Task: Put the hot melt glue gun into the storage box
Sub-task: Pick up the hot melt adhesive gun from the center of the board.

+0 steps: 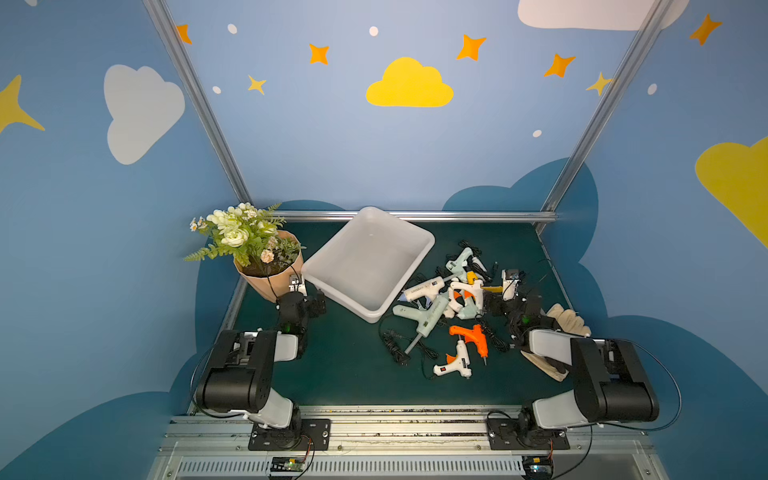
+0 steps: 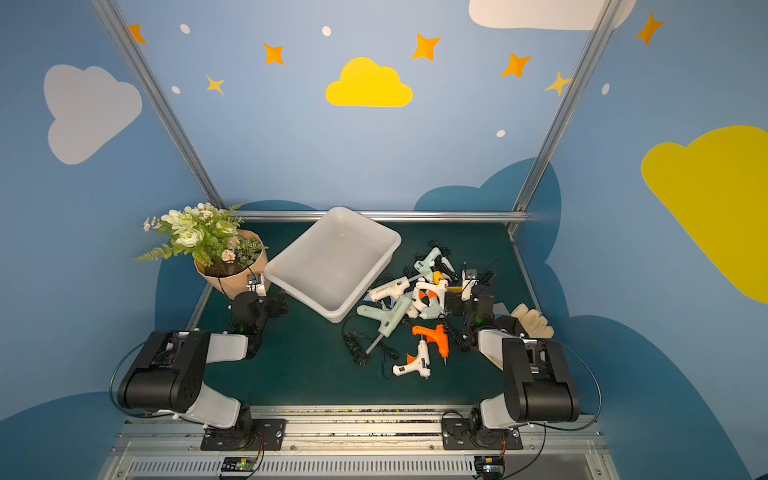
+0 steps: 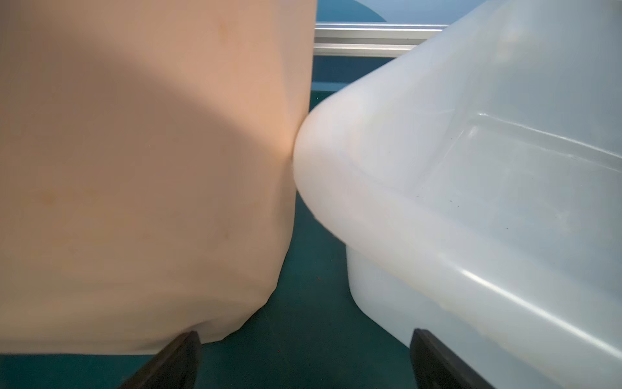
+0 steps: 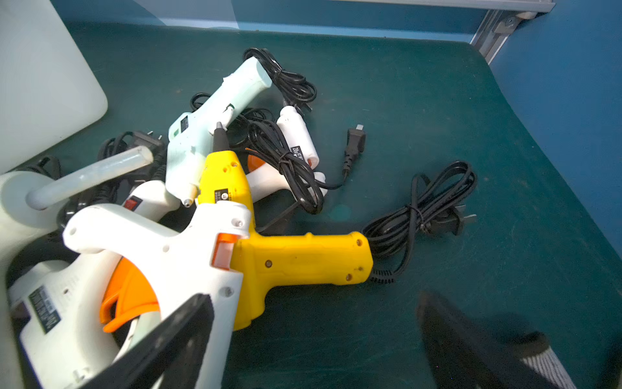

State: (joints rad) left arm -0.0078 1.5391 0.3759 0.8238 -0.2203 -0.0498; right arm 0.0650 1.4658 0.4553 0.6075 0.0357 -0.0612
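Observation:
The storage box, a shallow white tub, sits empty and skewed at the back middle in both top views. To its right lies a pile of several hot melt glue guns with tangled black cords. An orange one and a white one lie nearer the front. My left gripper is open and low between the flower pot and the box corner. My right gripper is open at the pile's right edge beside a yellow gun.
A tan flower pot with white flowers touches the box's left corner. Beige gloves lie at the right edge beside the right arm. Loose cords trail toward the front. An aluminium rail bounds the back of the green mat.

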